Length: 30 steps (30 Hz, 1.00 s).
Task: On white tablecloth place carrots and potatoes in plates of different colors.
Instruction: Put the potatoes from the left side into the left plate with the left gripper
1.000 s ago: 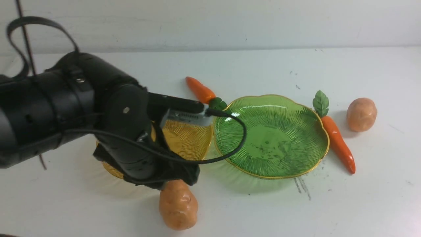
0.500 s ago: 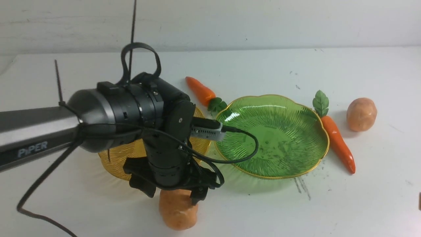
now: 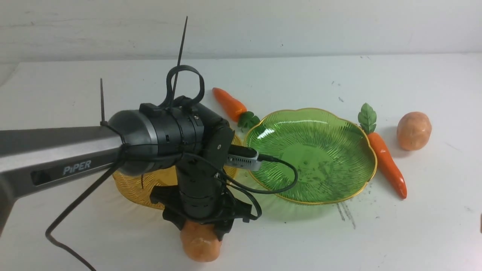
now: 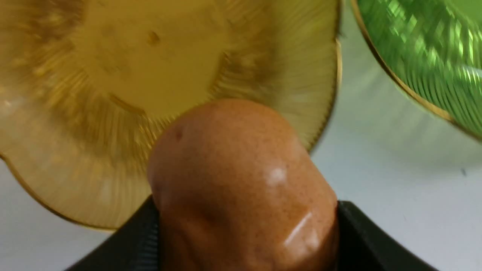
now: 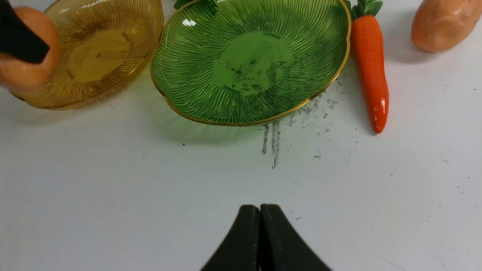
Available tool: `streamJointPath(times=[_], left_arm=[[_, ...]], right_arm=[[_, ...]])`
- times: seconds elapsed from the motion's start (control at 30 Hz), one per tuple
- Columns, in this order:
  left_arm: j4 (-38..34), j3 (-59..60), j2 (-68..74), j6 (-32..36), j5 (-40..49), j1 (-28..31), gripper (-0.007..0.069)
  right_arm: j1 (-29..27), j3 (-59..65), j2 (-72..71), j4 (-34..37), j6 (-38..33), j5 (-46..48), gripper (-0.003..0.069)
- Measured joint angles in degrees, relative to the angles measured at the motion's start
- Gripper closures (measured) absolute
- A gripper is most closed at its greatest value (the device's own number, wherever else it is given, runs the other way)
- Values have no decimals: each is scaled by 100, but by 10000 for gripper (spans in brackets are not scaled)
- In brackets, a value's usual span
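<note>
My left gripper [image 3: 199,229] is shut on a tan potato [image 3: 199,246], its black fingers [image 4: 357,233] pressed on both sides. The potato [image 4: 241,180] is at the near edge of the amber plate [image 3: 139,184]; whether it is off the white tablecloth [image 3: 414,226] I cannot tell. The green plate [image 3: 312,154] is empty beside it. A short carrot [image 3: 229,103] lies behind the plates. A long carrot [image 3: 388,162] and a second potato [image 3: 413,130] lie right of the green plate. My right gripper [image 5: 260,210] is shut and empty over bare cloth, near the green plate [image 5: 248,60].
The left arm and its cable [image 3: 275,184] reach across the amber plate and over the green plate's left rim. Dark scuff marks [image 5: 273,143] streak the cloth in front of the green plate. A wall closes off the far table edge.
The left arm swung out over the amber plate and its wrist came down over the near potato. Its jaws went from wide open to shut on it. The right gripper stayed shut.
</note>
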Motion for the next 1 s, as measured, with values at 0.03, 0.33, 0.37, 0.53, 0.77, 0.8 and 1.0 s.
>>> streamJointPath(times=[0.03, 0.33, 0.37, 0.53, 0.77, 0.8, 1.0], left_arm=[[-7, -77, 78, 23, -77, 153, 196], [-460, -763, 1120, 314, -48, 1046, 111], [-471, -882, 1184, 314, -14, 1061, 85], [-619, -1811, 1507, 314, 59, 1067, -56], [-549, -2313, 1809, 305, 482, 1067, -52], [-625, -2310, 1821, 232, 308, 1067, -34], [-1344, -2349, 1927, 121, -1345, 1067, 401]], right_arm=[[0, 0, 0, 39, 0, 0, 674], [0, 0, 0, 123, 0, 0, 674], [0, 0, 0, 123, 0, 0, 674], [0, 0, 0, 94, 0, 0, 674], [0, 0, 0, 86, 0, 0, 674], [0, 0, 0, 86, 0, 0, 674], [0, 0, 0, 86, 0, 0, 674]])
